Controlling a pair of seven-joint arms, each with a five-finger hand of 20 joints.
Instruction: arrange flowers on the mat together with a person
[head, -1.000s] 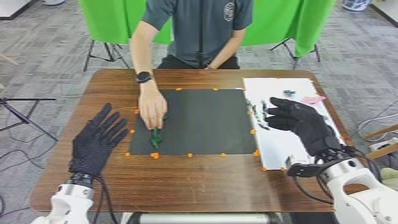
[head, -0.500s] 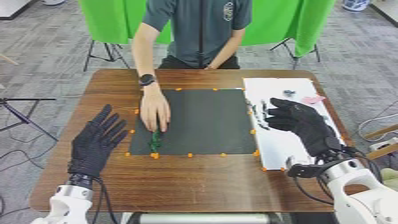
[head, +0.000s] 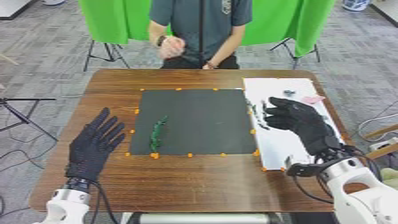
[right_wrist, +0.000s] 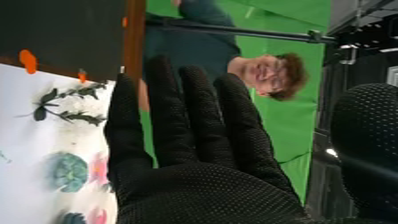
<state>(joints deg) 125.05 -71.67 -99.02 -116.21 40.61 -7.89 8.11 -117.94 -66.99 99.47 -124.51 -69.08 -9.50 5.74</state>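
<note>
In the head view, my left hand (head: 92, 150) lies open with straight fingers at the left of the table, left of the dark mat (head: 204, 122). A green stem (head: 156, 134) lies lengthwise on the left part of that mat. My right hand (head: 300, 120) is over the white sheet (head: 268, 90), right of the mat, and holds nothing. In the right wrist view my right hand (right_wrist: 209, 192) has its fingers straight. Beside it in that view are a dark leafy sprig (right_wrist: 67, 106), a round green plant (right_wrist: 68, 171) and a pink flower (right_wrist: 99, 170).
Across the table (head: 213, 185) a person sits with one raised hand (head: 171, 46) beyond the far edge. On the white sheet are a pink piece (head: 313, 99) and a small dark piece (head: 289, 93). Orange dots (head: 189, 155) line the mat's edges.
The person's hand has left the green stem and drawn back past the table's far edge. The stem stays on the mat. Both my hands have kept nearly still.
</note>
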